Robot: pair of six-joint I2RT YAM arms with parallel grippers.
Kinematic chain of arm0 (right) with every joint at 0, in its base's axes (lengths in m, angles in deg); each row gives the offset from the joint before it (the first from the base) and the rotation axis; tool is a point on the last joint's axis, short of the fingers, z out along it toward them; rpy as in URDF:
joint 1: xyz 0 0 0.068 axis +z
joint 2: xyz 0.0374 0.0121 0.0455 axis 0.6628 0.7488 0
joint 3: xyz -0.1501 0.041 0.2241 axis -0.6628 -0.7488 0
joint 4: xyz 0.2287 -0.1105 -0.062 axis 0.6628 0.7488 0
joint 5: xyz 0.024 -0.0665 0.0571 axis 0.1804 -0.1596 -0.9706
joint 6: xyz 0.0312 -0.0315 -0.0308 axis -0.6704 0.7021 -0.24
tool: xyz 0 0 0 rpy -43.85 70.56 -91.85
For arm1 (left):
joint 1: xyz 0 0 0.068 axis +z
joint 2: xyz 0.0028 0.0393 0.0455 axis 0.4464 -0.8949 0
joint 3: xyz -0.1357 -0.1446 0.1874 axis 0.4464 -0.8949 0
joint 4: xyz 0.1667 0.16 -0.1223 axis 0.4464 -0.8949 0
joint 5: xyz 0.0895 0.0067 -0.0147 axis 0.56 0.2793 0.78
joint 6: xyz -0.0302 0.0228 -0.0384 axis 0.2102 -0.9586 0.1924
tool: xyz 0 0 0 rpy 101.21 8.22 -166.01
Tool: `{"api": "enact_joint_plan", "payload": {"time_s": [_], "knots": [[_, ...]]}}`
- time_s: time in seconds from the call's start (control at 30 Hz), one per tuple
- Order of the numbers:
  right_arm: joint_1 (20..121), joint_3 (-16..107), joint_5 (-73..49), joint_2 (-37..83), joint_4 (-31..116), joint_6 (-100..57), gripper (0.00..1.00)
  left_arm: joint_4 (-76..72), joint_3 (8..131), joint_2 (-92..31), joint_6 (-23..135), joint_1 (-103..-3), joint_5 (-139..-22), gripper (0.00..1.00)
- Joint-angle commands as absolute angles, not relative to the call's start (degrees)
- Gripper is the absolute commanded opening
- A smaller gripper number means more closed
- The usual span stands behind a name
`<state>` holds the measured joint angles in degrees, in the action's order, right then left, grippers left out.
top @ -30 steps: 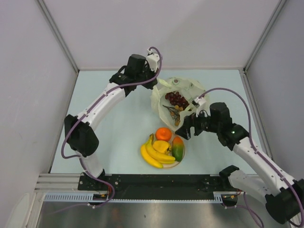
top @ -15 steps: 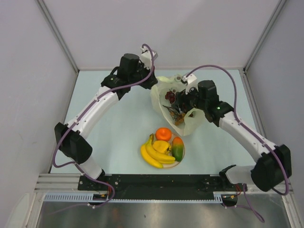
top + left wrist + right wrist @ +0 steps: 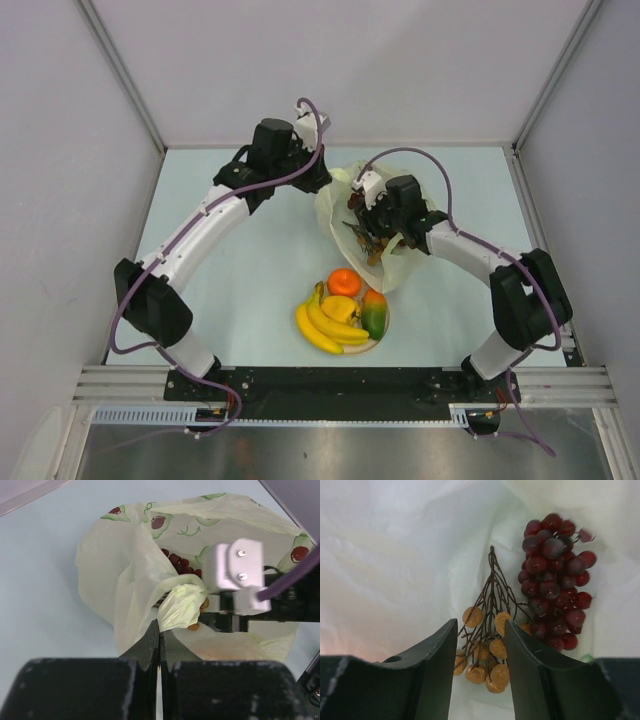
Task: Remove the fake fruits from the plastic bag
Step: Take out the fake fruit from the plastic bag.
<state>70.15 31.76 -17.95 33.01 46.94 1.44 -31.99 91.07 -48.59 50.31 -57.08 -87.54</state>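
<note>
The plastic bag [image 3: 338,205] sits at the far side of the table [image 3: 250,260], and its mouth stays up and wide because the left gripper [image 3: 159,639] is pinched tight on a fold of its rim, giving the right gripper [image 3: 481,625] a way in. The banana bunch [image 3: 320,325], orange [image 3: 344,282], yellow pepper piece [image 3: 340,307] and mango [image 3: 375,312] lie out of the bag on the cream plate [image 3: 379,343]. Inside, the right jaws are spread over a berry sprig [image 3: 492,580], with the grape bunch [image 3: 555,580] just beside it, so one of these is probably the next pick.
</note>
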Motion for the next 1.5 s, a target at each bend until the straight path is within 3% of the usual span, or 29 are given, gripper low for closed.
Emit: {"api": "enact_joint_plan", "payload": {"time_s": [0.0, 0.53, 0.6, 0.67, 0.83, 0.9, 1.07, 1.47], "knots": [[70.4, 32.9, -14.5, 36.4, 42.5, 3.1, 0.47, -29.6, 91.2, -45.5, 50.3, -57.0, -87.9, 0.00], [69.5, 32.1, -12.4, 42.4, 38.0, 4.2, 0.46, -28.9, 90.3, -44.3, 49.7, -57.8, -86.8, 0.00], [69.4, 32.2, -12.4, 43.0, 37.6, 4.4, 0.41, -28.6, 89.7, -44.2, 49.6, -57.8, -86.6, 0.00], [69.3, 32.2, -12.2, 43.1, 37.6, 4.4, 0.29, -28.5, 89.3, -44.2, 49.6, -57.9, -86.6, 0.00], [69.0, 32.0, -12.3, 42.4, 38.8, 4.8, 0.24, -28.5, 89.2, -44.2, 49.6, -57.9, -86.7, 0.00], [68.8, 31.8, -12.8, 41.7, 39.2, 5.4, 0.15, -28.3, 89.2, -44.2, 49.7, -57.9, -86.8, 0.00], [69.3, 31.9, -14.3, 33.3, 41.7, 6.2, 0.00, -28.4, 89.1, -44.4, 49.4, -57.9, -86.5, 0.00], [69.5, 31.8, -17.4, 13.5, 57.2, 3.7, 0.00, -28.7, 90.0, -46.6, 49.3, -57.9, -85.7, 0.00]]}}
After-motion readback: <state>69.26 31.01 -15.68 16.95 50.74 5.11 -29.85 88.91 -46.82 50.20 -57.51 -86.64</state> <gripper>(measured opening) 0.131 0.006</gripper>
